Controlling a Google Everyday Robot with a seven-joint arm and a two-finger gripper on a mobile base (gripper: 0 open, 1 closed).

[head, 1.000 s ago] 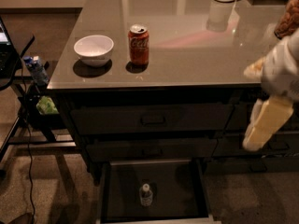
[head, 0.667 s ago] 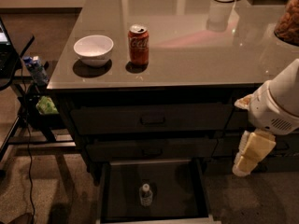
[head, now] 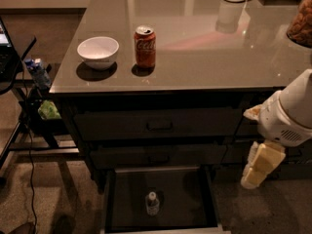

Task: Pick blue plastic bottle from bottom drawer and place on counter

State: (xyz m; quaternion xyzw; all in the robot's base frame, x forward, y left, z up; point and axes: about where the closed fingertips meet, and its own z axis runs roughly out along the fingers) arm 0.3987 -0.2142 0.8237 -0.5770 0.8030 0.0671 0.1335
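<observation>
Gripper point(head: 261, 165) is seen hung low, just right of the bottom drawer point(head: 185, 199) & outside it, nothing touched; it is fully open. Blue plastic bottle point(head: 152, 204) is stood upright on drawer floor, approx. centre. Counter point(head: 209, 57) is set above drawer; red can point(head: 145, 47) & white bowl point(head: 98, 51) are carried on it.

This looks to me like an office break room or kitchenette. A glossy counter point(head: 204, 57) tops a dark cabinet point(head: 73, 130) of drawers point(head: 158, 126), with a white bowl point(head: 98, 51) and a soda can point(head: 145, 47) on its near left part. A jar point(head: 300, 18) of snacks (nuts, perhaps) sits far right. A black side table point(head: 14, 57) stands left, a cable point(head: 31, 169) trailing over the speckled floor point(head: 58, 194). The robot's gripper point(head: 251, 178) hangs on the right, below counter height.
</observation>
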